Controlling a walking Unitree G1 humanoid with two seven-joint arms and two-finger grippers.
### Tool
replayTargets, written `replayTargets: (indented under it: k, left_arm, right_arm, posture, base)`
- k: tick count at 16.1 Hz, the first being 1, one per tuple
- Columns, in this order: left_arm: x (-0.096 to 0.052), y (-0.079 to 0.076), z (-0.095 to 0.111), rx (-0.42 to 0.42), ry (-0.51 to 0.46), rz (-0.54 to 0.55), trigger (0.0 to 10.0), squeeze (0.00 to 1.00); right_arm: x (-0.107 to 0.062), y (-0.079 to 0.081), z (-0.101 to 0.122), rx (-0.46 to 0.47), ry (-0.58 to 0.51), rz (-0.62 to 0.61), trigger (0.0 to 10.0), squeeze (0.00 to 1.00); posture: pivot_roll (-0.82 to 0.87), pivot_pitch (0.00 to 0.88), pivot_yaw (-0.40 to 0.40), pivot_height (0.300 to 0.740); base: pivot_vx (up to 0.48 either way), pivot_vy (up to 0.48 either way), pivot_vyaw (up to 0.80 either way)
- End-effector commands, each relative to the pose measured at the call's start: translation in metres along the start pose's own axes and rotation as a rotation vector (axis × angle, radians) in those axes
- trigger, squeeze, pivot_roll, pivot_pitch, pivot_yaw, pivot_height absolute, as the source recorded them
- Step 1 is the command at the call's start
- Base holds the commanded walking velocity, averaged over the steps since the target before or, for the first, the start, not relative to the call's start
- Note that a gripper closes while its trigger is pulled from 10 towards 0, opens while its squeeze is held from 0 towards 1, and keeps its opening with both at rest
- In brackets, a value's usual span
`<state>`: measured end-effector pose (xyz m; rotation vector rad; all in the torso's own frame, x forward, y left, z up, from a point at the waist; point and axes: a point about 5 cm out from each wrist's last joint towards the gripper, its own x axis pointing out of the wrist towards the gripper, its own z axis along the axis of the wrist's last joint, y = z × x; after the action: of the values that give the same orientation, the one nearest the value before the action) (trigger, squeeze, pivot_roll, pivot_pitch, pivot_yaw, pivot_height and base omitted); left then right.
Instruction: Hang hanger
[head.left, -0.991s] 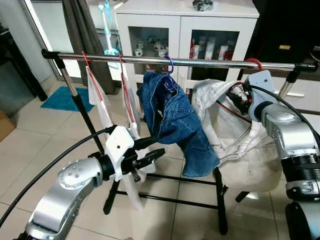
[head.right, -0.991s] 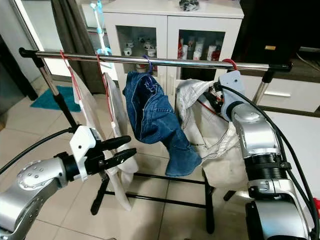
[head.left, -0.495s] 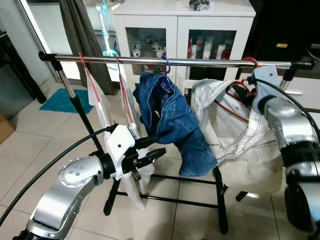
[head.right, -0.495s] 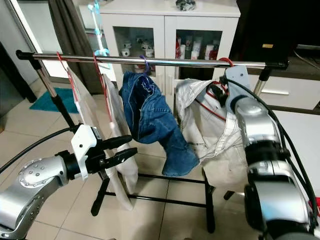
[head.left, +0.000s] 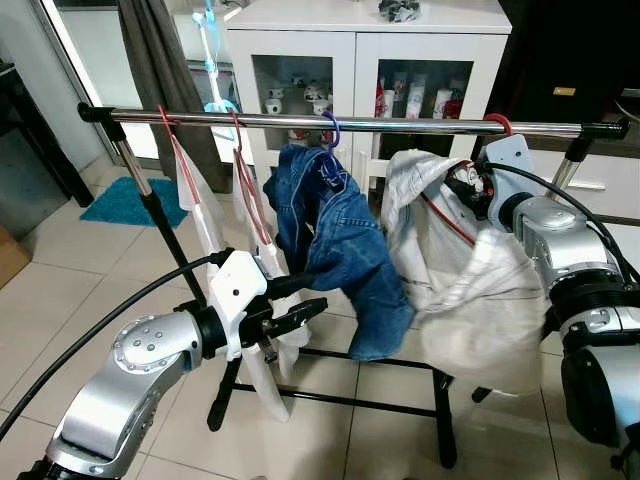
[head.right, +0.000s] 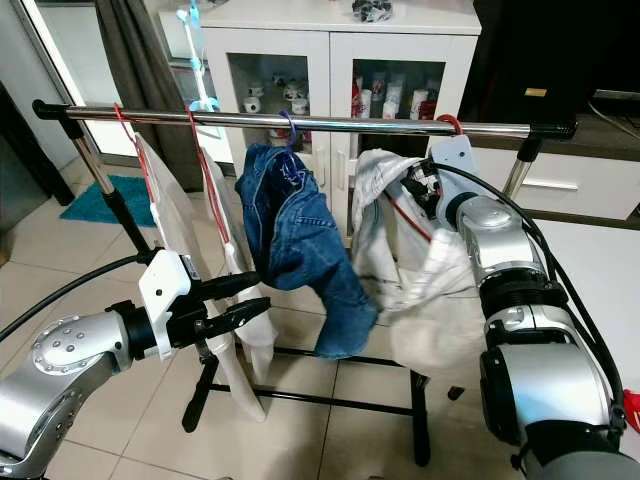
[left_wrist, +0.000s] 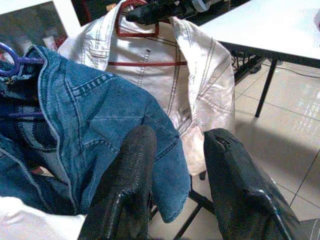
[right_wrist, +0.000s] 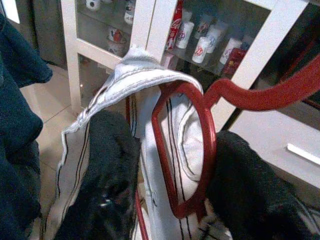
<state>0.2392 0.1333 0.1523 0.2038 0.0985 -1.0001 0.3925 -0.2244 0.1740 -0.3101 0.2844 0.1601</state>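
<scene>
A red hanger carries a white striped shirt, and its hook sits over the silver rail near the right end. My right gripper is raised just below the rail at the hanger's neck. In the right wrist view its two black fingers stand open on either side of the red neck loop and the shirt collar. My left gripper is held low in front of the rack, open and with nothing in it, pointing toward the jeans.
Blue jeans hang on a blue hanger mid-rail. Two white garments on red hangers hang at the left. A white glass-door cabinet stands behind. The rack's black base bars cross the tiled floor; a teal mat lies far left.
The white shirt and the jeans have swung and bunched toward the left. The red hook has slid slightly left on the rail, and my right gripper with it. The left arm has held still.
</scene>
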Motion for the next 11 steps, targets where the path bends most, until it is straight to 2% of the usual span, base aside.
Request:
replayTargets:
  k: [1,7,11]
  left_arm:
    - [-0.0025,0.0022,0.0033,0.02,0.007,0.002,10.0,0.0]
    - [-0.0047,0.0016,0.0031,0.019,0.014,0.002,10.0,0.0]
    - [-0.0068,0.0003,0.002,0.022,0.029,-0.001,10.0,0.0]
  right_arm:
    - [0.0037,0.0042,0.0072,0.015,-0.025,0.024,0.0,0.0]
    - [0.0082,0.0108,0.0042,0.028,-0.001,0.04,0.0,0.0]
    - [0.0109,0.0138,-0.0021,0.002,0.059,0.003,0.0,0.0]
  posture:
    - [-0.02,0.0,0.085,0.719]
    - [0.0,0.0,0.08,0.719]
    - [0.01,0.0,0.079,0.719]
  base:
    - [0.0,0.0,0.0]
    - [0.0,0.0,0.0]
    - [0.0,0.0,0.0]
